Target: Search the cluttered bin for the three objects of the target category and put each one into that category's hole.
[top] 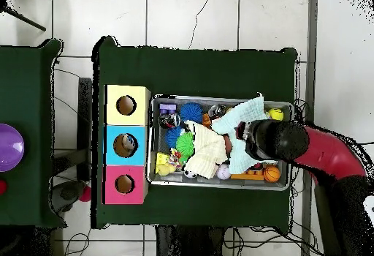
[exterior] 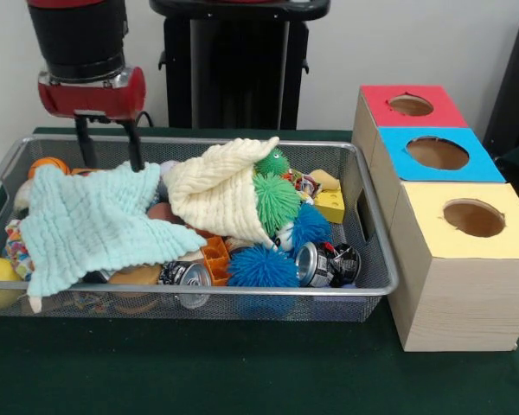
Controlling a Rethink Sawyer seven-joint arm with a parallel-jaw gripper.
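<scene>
From the front I see my gripper (exterior: 109,143) spread empty, its fingers (exterior: 135,145) hovering over the mint cloth (exterior: 91,223) in the wire bin (exterior: 374,251). Overhead the arm (top: 321,151) hides those tips but shows the three holed boxes: yellow box (top: 126,105), blue box (top: 125,145), red box (top: 124,184), well away across the bin.

Wire bin (exterior: 376,259): heaped with cloths, spiky balls, cans, toys. Beside it, three touching wooden boxes, one round top hole each: red (exterior: 411,105), blue (exterior: 437,153), yellow (exterior: 473,217).
</scene>
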